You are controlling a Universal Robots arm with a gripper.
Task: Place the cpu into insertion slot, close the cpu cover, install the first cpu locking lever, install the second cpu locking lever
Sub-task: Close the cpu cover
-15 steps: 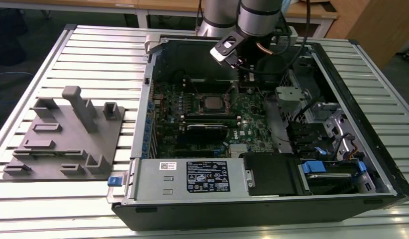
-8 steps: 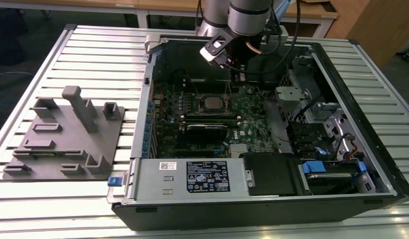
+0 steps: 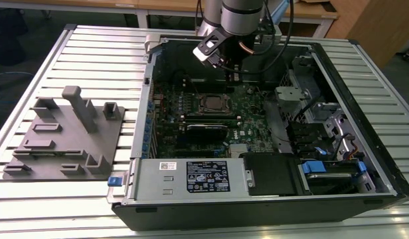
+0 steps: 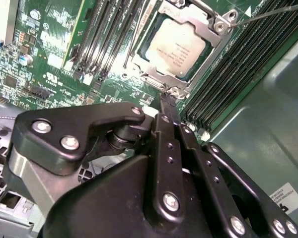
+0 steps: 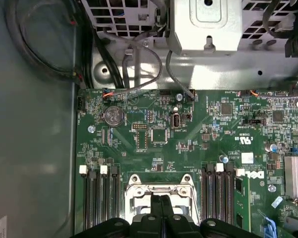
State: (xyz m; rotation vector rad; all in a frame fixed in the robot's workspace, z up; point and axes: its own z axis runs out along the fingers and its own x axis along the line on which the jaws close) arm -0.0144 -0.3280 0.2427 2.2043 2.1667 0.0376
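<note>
Chip [image 4: 176,47] lies flat in the socket [image 3: 214,103] on the green board [image 5: 188,144]. The silvery cover [image 4: 159,79] is folded down around its edges, so only the grey top shows through the cut-out. The end effector [image 4: 167,98] hangs over the socket's rim, its two fingers pressed together with nothing between them. In the second wrist view its tip sits right at a small tab on the cover's edge, though I cannot tell whether it touches. A thin wire lever [image 4: 268,16] runs off from one corner of the socket. Rows of black memory slots [image 4: 238,69] flank the socket closely on both sides, leaving little room there. In the exterior view the open computer case [image 3: 257,216] stands on the slatted bench [image 3: 98,55]. A grey fixture [image 3: 65,134] sits well apart at the exterior view's left.
</note>
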